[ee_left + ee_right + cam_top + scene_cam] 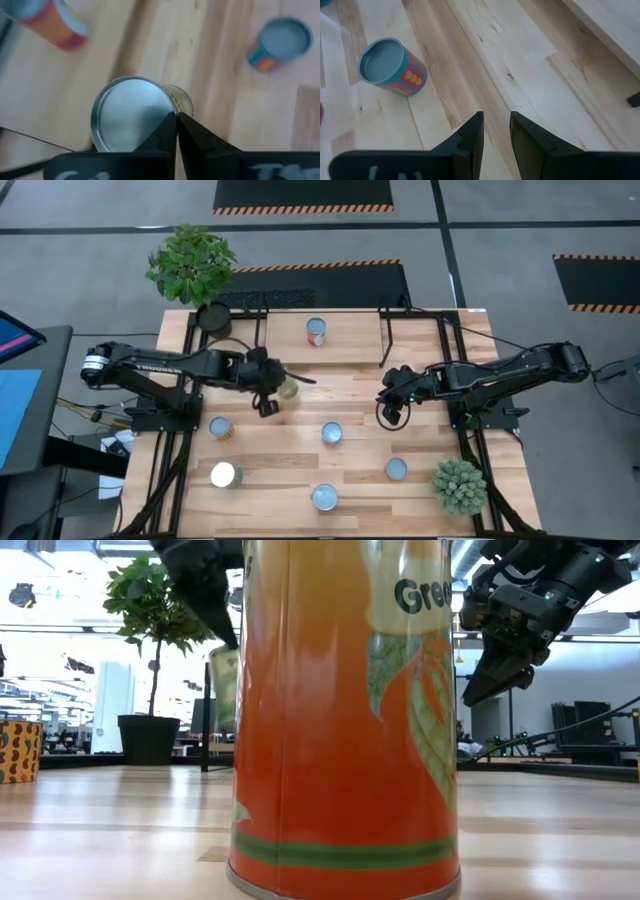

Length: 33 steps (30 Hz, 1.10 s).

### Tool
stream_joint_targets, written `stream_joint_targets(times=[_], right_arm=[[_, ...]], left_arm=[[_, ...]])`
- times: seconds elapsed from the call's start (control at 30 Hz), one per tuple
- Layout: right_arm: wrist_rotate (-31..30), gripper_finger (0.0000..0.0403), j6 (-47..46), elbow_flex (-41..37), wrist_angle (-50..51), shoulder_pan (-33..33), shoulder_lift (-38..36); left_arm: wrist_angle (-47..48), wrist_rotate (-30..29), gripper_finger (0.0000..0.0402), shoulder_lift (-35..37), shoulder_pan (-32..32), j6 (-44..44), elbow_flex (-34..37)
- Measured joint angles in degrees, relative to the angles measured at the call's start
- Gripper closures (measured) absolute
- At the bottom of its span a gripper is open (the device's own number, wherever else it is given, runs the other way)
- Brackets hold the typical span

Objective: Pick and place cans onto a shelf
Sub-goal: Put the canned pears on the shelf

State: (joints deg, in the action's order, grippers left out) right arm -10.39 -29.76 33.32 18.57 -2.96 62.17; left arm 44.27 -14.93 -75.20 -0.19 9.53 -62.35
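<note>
My left gripper (268, 388) is shut on a can with a silvery top (131, 114) and a pale label (223, 688), held above the table left of centre. My right gripper (390, 408) hangs open and empty over bare wood right of centre (496, 131). One can (316, 332) stands on the shelf's wooden board (350, 340) at the far middle. Several other cans stand upright on the table: (220, 427), (224, 475), (332, 432), (396, 469), (324, 497). The last one fills the low view (345, 710). My left gripper pinches the can's top rim (172, 111) at one side. One finger lies over the lid and the other on the outer wall. The fingers come from above, slanting down. The can hangs below them, a little tilted and clear of the table.
A leafy plant (190, 262) in a black pot (213, 317) stands at the far left corner. A small green plant (460, 485) stands at the near right. Black arm-mount frames run along both sides. A blue-topped can (392, 67) stands near my right gripper.
</note>
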Motion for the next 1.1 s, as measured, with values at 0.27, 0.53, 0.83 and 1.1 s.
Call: stream_joint_targets(times=[0.27,0.53,0.83,1.1], right_arm=[[-0.1,0.0285,0.2,0.0,0.0,0.0,0.0],[-0.1,0.0285,0.2,0.0,0.1,0.0,0.0],[0.1,0.0285,-0.6,0.0,0.2,-0.9,0.0],[0.1,0.0285,-0.6,0.0,0.2,-1.4,0.0]], left_arm=[[-1.5,-1.8,0.0401,-1.6,7.5,-1.8,-1.7],[-0.7,-1.0,0.0401,-12.0,14.2,-10.1,-6.3],[7.9,-3.5,0.0401,-18.8,18.8,-17.7,-18.6],[8.7,-0.2,0.0401,-19.1,24.3,-20.2,-19.2]])
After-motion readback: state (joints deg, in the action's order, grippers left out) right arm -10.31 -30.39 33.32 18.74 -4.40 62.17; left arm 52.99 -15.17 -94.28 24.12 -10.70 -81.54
